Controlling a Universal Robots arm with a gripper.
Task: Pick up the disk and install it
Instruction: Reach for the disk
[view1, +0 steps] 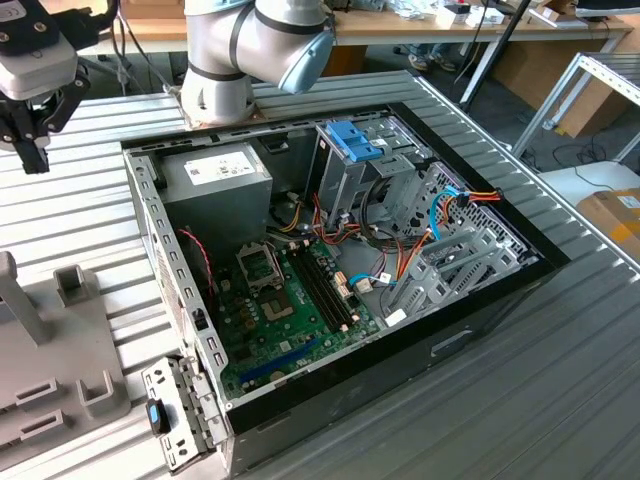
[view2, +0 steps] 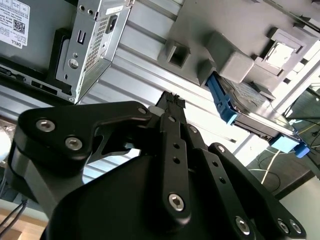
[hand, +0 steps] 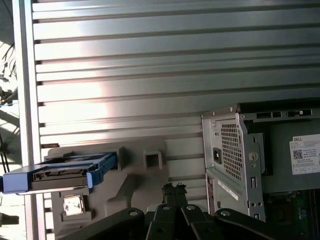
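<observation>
The disk (hand: 65, 172) is a flat black drive in a bright blue carrier. It stands on edge in a slot of the grey fixture (hand: 135, 175) on the ribbed table, and in the second wrist view the disk (view2: 235, 100) shows a blue end tab. My gripper (view1: 35, 160) hangs in the air at the exterior view's far left, above the table and back from the fixture (view1: 60, 340). In both wrist views the black fingertips (hand: 172, 189) meet with nothing between them. The gripper (view2: 171, 101) is apart from the disk.
An open computer case (view1: 450, 340) lies in the middle of the table, with a motherboard, cables and a drive cage with a light-blue latch (view1: 352, 140). A grey perforated bracket with a blue clip (view1: 175, 420) lies by the case's near corner. The arm's base (view1: 215, 95) stands behind the case.
</observation>
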